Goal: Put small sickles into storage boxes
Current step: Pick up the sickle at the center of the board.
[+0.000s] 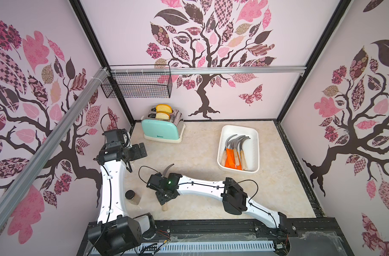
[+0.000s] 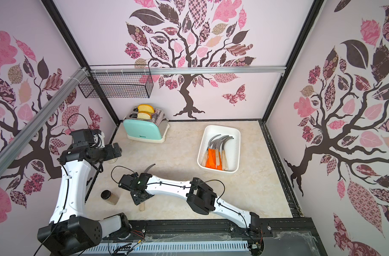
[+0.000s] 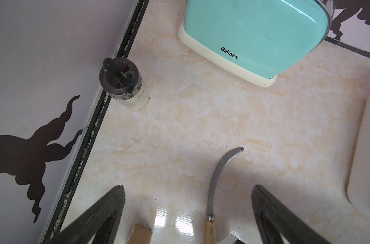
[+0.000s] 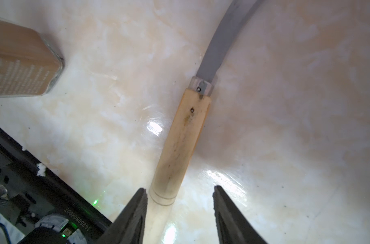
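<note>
One small sickle (image 4: 180, 143) with a pale wooden handle and curved grey blade (image 1: 168, 169) lies flat on the marble tabletop near the front. My right gripper (image 4: 180, 188) hovers over its handle end with jaws open. The butt sits close beside one finger, with a wide gap to the other. The white storage box (image 1: 254, 155) stands at the right and holds several sickles (image 1: 234, 153), with orange and pale handles side by side. My left gripper (image 3: 188, 187) is open and empty, raised near the left wall (image 1: 142, 149). Its view shows the same sickle (image 3: 219, 177).
A mint toaster (image 1: 163, 126) with bread stands at the back left. A black wire basket (image 1: 137, 85) hangs on the rail above. A jar of brown powder (image 1: 132, 197) stands left of the right gripper. A second jar (image 3: 125, 84) sits against the left wall.
</note>
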`<control>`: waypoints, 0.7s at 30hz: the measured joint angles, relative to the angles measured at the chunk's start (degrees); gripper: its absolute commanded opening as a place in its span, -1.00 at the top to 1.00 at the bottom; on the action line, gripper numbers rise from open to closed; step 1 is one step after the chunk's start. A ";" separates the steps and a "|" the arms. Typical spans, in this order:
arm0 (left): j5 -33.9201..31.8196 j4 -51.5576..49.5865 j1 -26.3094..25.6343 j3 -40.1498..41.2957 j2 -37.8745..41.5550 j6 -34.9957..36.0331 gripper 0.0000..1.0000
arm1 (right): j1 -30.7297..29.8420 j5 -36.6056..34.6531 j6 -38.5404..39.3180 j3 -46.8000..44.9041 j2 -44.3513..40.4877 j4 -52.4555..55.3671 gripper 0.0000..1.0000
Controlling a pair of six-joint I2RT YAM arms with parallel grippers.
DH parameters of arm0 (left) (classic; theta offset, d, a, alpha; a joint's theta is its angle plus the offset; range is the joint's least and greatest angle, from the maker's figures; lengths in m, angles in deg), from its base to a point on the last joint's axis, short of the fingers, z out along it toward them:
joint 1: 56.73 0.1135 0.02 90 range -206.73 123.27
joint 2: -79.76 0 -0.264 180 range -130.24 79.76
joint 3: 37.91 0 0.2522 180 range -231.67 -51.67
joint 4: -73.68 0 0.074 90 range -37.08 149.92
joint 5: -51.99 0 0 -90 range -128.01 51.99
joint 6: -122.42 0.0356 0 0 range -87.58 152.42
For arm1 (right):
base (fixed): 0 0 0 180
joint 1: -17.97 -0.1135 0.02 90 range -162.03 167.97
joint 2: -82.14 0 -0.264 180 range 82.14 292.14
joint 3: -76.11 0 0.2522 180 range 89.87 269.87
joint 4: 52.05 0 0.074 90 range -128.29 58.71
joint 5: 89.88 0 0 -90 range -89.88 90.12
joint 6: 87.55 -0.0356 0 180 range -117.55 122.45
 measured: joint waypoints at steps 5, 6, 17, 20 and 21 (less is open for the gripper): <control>0.07 0.00 0.00 0.00 0.00 0.00 -0.96 | -0.13 0.31 0.17 2.45 1.53 0.44 -0.09; 0.07 0.00 0.00 0.00 0.00 0.00 -0.96 | -0.13 0.37 0.24 3.19 2.08 0.48 -0.09; 0.09 -0.02 0.00 0.00 0.00 0.00 -0.95 | -0.20 0.31 0.48 5.27 5.09 1.86 -0.08; 0.26 -0.04 0.00 0.02 0.00 0.00 -0.96 | -0.20 0.17 0.72 5.42 5.25 1.81 -0.08; 0.28 -0.07 0.00 0.02 0.00 0.00 -0.96 | -0.20 0.09 0.76 5.49 5.29 1.92 -0.07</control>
